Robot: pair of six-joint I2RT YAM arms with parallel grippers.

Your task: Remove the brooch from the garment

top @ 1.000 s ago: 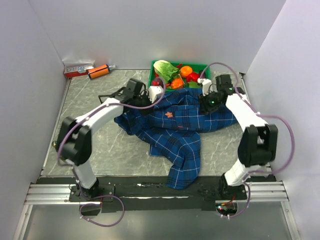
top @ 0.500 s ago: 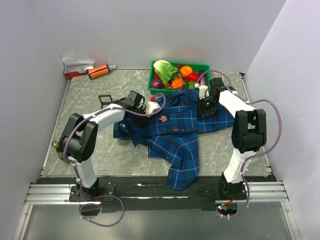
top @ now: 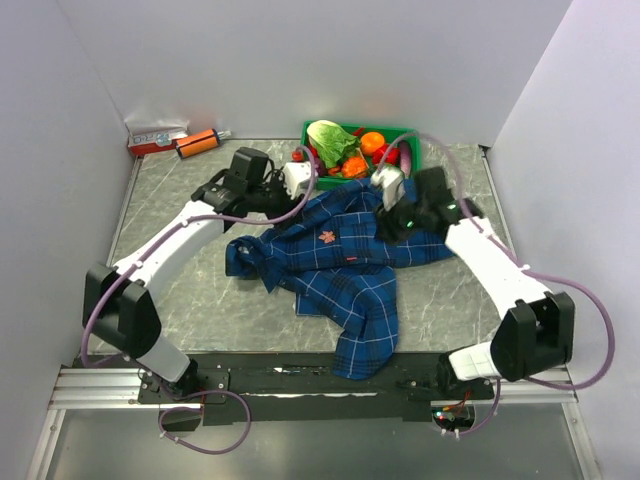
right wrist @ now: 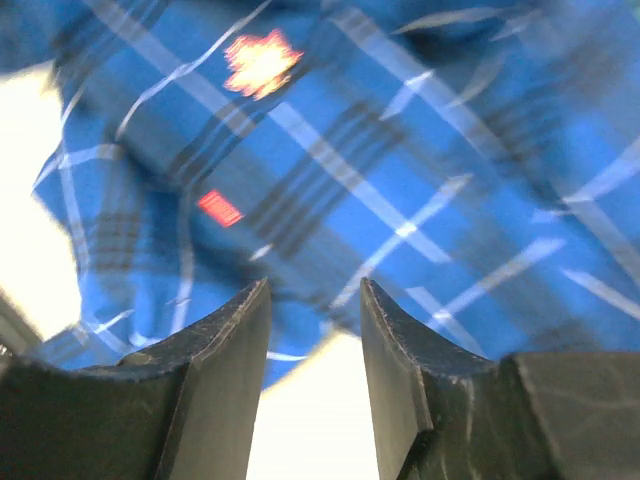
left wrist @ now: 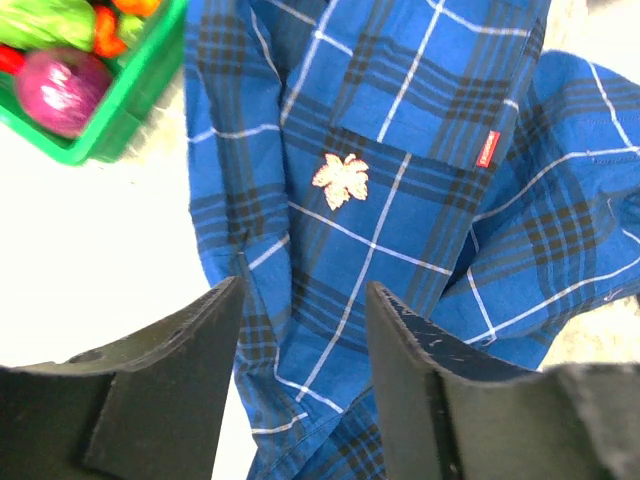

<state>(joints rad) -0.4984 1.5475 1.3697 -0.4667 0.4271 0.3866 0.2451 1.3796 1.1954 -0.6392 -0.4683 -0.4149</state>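
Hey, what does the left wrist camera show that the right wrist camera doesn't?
Only the left wrist view: a corner of the green basket holding a purple-red round vegetable and leafy greens, plus the left end effector, open over the fabric. Only the right wrist view: the right end effector, open and empty; that picture is blurred. Both: the brooch sitting on the garment, the small red tag and some pale table.
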